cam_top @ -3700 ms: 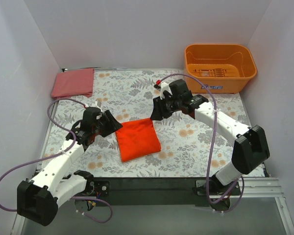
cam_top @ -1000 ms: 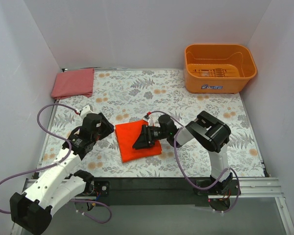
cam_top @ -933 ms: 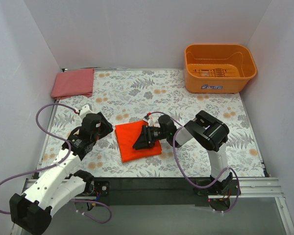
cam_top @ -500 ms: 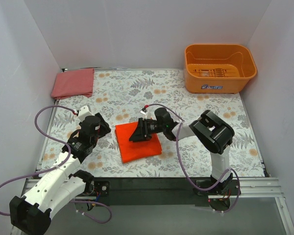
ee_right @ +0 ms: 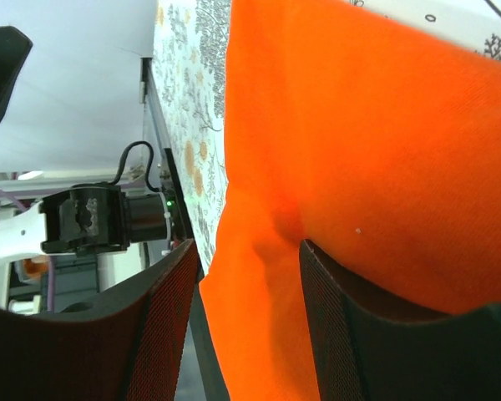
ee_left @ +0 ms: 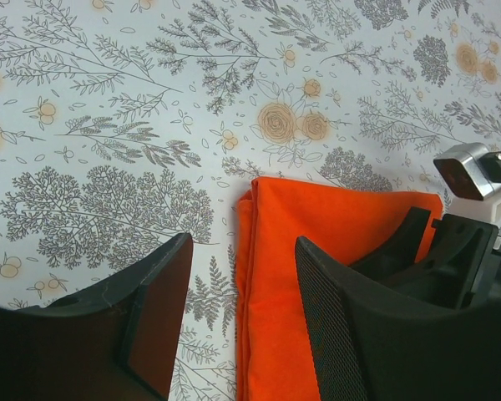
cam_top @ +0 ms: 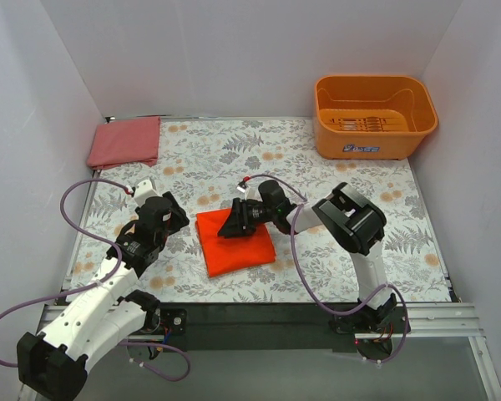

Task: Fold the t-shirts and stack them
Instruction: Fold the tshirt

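The vivid orange-red folded cloth t-shirt (cam_top: 238, 244) lies as a rectangle in the middle of the floral-print tabletop (cam_top: 234, 154). The right gripper (cam_top: 227, 227) sits low over its left-middle part, jaws spread with cloth between them, seemingly poised to pinch it. The left gripper (cam_top: 174, 219) hovers just beside the left hem, also parted and gripping nothing. The duller pinkish-red folded t-shirt (cam_top: 125, 140) sits at the far left corner, likely the stack's base. The rigid orange plastic tub (cam_top: 376, 117) at far right shows only its slotted floor.
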`<state>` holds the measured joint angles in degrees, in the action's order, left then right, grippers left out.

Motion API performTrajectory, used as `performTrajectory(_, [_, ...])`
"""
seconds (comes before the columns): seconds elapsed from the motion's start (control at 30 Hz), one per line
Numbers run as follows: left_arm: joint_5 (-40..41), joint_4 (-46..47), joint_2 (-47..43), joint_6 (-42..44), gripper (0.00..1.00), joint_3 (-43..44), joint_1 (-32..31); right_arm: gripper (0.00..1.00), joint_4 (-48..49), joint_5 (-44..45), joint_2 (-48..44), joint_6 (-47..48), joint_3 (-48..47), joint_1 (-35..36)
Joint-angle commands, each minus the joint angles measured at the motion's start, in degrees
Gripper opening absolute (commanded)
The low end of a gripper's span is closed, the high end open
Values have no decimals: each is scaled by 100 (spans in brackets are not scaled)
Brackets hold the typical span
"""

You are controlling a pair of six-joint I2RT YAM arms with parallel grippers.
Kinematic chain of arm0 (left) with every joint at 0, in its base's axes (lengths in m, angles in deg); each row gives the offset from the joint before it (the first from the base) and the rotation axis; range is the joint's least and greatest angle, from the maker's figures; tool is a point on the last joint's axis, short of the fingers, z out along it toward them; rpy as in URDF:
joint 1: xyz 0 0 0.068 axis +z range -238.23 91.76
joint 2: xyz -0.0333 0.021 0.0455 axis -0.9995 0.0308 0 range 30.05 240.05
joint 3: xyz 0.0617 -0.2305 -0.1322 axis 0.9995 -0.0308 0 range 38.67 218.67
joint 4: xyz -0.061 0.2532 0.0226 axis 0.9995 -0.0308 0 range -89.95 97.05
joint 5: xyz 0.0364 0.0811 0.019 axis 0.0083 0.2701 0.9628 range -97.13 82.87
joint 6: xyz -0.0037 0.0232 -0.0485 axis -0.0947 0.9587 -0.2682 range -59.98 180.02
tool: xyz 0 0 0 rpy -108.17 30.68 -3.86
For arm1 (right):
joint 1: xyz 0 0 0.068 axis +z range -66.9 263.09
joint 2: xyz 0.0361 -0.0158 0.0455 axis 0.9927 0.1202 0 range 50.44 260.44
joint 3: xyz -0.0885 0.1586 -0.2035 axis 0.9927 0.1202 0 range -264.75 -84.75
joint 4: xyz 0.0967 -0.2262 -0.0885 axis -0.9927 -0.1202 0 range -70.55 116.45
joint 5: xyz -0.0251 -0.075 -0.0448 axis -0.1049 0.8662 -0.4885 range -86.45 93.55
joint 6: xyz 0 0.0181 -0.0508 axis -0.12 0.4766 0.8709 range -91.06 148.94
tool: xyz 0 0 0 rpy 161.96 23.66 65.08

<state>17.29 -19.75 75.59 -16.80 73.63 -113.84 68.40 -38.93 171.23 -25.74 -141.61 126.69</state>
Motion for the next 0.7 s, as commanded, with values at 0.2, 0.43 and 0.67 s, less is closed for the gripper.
performTrajectory(0.2, [229,27,-63,9,52,20,38,63,-3594,1671,-1760,2881,-738,228])
performTrajectory(0.43, [370,-114,-116,-167,58,11,56,65,-5661,4654,-2647,4420,-1029,1071])
performTrajectory(0.67, [29,-220,130,-360,66,46,354,81,-6120,7182,-3307,4817,-862,2267])
